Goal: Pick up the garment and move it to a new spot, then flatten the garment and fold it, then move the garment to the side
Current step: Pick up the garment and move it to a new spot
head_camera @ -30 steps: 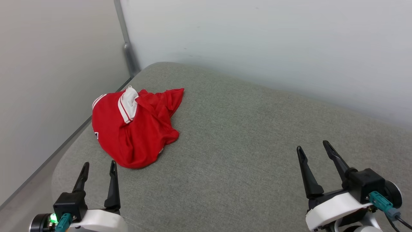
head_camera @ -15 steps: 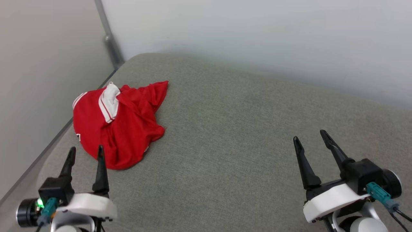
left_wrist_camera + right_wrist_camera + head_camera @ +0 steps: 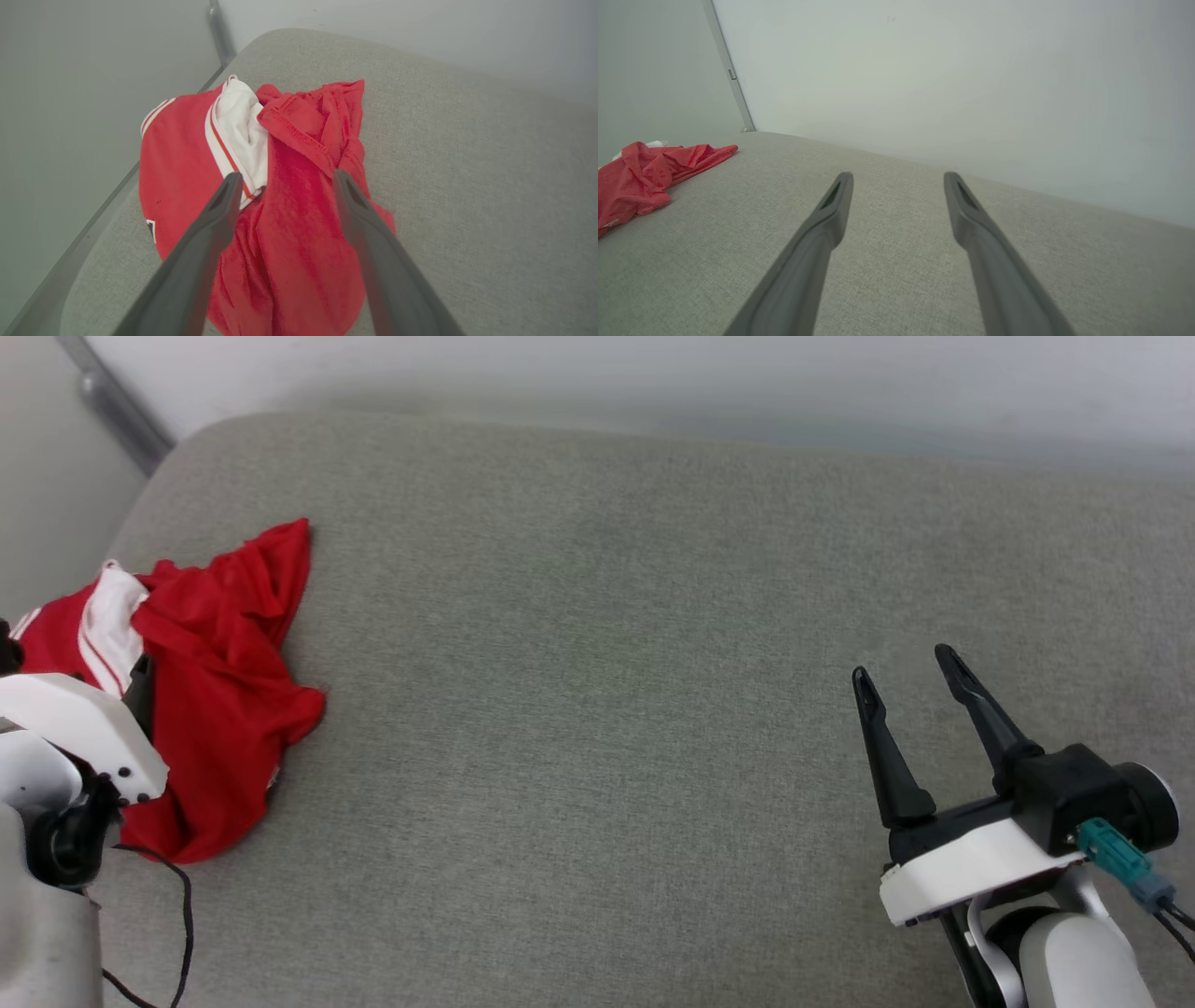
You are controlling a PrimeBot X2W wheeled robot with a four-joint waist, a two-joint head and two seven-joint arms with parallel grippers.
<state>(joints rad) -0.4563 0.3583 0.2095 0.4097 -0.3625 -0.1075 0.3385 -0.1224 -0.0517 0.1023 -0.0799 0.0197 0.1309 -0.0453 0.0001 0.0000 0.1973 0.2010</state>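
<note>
Garment (image 3: 289,224) lies crumpled at left on grey cushion (image 3: 597,616), lettering (image 3: 151,227) unreadable; left gripper (image 3: 286,174) and right gripper (image 3: 901,662) both spread apart.

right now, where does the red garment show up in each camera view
head view: garment at the left edge, partly behind the left arm.
left wrist view: garment in the centre, framed by the open left pincer.
right wrist view: garment low at the far left edge.
shared landmark: the grey corner post behind it.
</note>
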